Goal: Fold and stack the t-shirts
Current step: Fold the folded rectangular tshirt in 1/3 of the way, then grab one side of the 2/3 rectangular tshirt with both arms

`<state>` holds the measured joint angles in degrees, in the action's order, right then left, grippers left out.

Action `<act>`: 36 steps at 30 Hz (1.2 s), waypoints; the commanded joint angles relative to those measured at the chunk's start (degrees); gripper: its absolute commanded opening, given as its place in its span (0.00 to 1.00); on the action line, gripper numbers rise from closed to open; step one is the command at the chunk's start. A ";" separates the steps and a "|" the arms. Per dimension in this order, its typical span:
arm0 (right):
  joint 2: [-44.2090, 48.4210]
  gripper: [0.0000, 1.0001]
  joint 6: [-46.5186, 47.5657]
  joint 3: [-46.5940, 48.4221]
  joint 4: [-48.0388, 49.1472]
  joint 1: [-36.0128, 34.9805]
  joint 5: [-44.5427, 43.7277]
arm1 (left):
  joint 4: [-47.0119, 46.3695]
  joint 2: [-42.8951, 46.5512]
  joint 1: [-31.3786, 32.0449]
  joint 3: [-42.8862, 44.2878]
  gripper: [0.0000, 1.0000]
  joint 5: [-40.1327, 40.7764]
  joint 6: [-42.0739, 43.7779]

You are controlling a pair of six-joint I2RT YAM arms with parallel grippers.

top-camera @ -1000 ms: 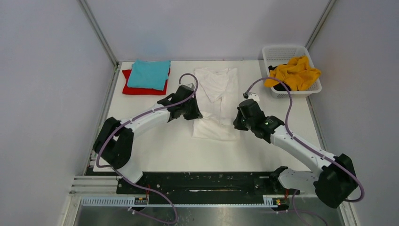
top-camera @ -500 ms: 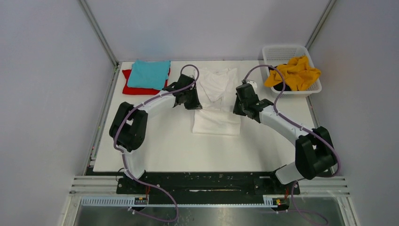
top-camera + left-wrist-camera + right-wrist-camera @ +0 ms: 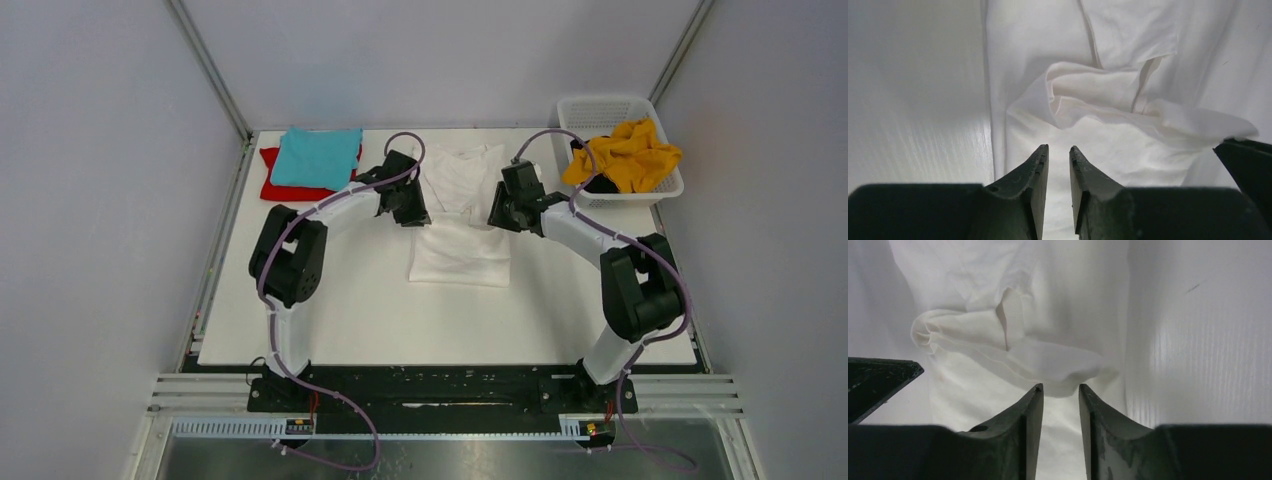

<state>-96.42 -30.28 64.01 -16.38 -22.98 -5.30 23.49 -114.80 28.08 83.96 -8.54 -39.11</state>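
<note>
The white t-shirt (image 3: 460, 255) lies at the table's middle back, its near part folded into a rectangle and a rumpled ridge across its middle (image 3: 1108, 100) (image 3: 1013, 340). My left gripper (image 3: 415, 215) (image 3: 1058, 148) is at the shirt's left edge, jaws slightly apart with nothing between them. My right gripper (image 3: 497, 215) (image 3: 1060, 386) is at the shirt's right edge, jaws slightly apart, tips just short of the ridge. The teal t-shirt (image 3: 315, 158) lies folded on the folded red t-shirt (image 3: 285, 188) at the back left. The mustard-yellow t-shirt (image 3: 625, 155) is crumpled in the basket.
The white lattice basket (image 3: 600, 108) stands at the back right corner. Frame posts and grey walls close in the table on the left, back and right. Both arms reach far out across the table.
Both grippers moved away from me along the shirt's sides, from its lower part to its middle. The shirt's near part now lies flatter and reaches farther back, with a ridge bunched ahead of the fingers.
</note>
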 commanded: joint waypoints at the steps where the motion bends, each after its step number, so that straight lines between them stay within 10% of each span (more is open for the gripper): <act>1: -2.65 0.54 0.71 6.67 1.47 1.77 2.09 | 0.01 1.12 -1.36 3.92 0.36 1.41 -0.52; 5: -2.66 0.88 0.64 9.01 -2.60 2.40 0.87 | -0.37 6.57 -1.54 1.03 0.95 1.65 -0.09; 7: -0.65 0.98 0.66 7.21 -2.61 2.37 0.59 | -1.67 10.25 -1.55 -3.22 0.99 1.75 0.09; 20: 17.92 0.96 -4.30 -19.98 -2.26 2.40 13.08 | -7.35 21.88 2.28 -29.71 0.97 -4.58 -2.83; 36: 17.22 0.64 -5.05 -28.66 2.74 2.39 16.73 | -9.09 15.90 3.83 -30.55 0.43 -5.30 -4.20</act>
<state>-78.81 -34.89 36.10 -15.77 -20.67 11.11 16.08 -97.27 31.48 53.10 -13.45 -43.20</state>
